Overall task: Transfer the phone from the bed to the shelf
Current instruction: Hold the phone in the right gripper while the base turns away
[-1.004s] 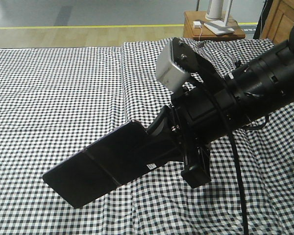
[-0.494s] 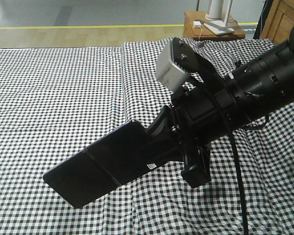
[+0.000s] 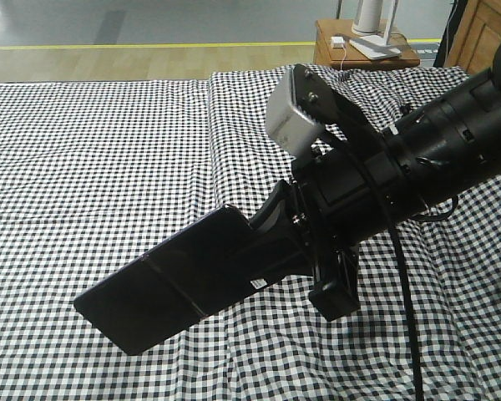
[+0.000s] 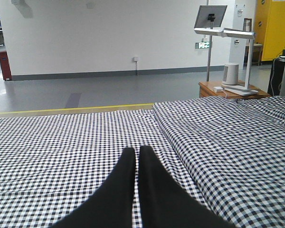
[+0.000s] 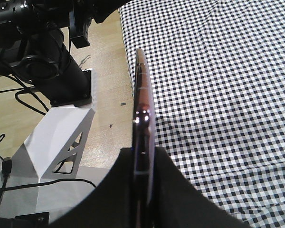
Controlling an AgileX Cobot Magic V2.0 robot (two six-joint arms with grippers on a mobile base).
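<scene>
My right claw (image 3: 271, 251) is clenched on the phone (image 3: 171, 288), grasping it by 1 short end. In the front view the phone juts from my grip toward 8 o'clock, its glossy black face up and a crease line across its middle; a small white sticker (image 3: 256, 284) sits beside my grip. I hold the phone up over the bed (image 3: 83, 150), whose black-and-white check sheet fills the view below. From my right wrist the phone shows edge-on, a thin pinkish metal strip running toward 12 o'clock between my 2 black fingers (image 5: 173, 190); the check sheet lies at 3 o'clock, and a wood floor (image 5: 109, 71) and a white base (image 5: 57, 137) lie at 9 o'clock. My left claw (image 4: 134, 152) is clenched, its 2 black fingers pressed together with nothing between them, low over the sheet. At its 2 o'clock stands a small brown bedside table (image 4: 232, 90) carrying a white lamp (image 4: 228, 33).
</scene>
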